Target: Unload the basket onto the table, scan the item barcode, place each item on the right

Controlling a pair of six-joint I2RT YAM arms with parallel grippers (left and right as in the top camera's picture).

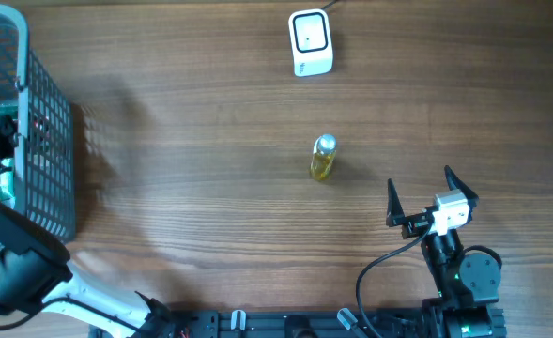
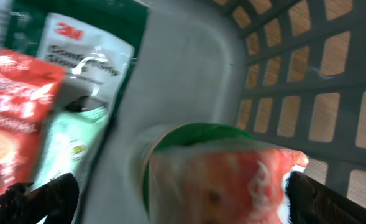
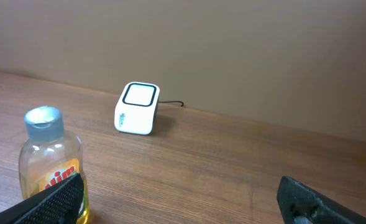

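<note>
A white cube scanner (image 1: 311, 42) stands at the far middle of the table, also in the right wrist view (image 3: 137, 108). A small yellow bottle (image 1: 323, 158) with a silver cap stands upright mid-table. My right gripper (image 1: 419, 178) is open near the front right, empty, with the bottle (image 3: 51, 163) just beyond its left finger. My left gripper (image 2: 176, 202) is open inside the grey basket (image 1: 46, 141). Its fingers straddle a blurred cup (image 2: 220, 174) with a green rim and a red-orange packet over it, without closing on it.
In the basket lie a red 3-in-1 sachet (image 2: 15, 118) and a green-and-white 3M pack (image 2: 86, 56), left of the cup. The lattice basket wall (image 2: 294, 81) rises close on the right. The left arm (image 1: 13, 268) crosses the front left corner.
</note>
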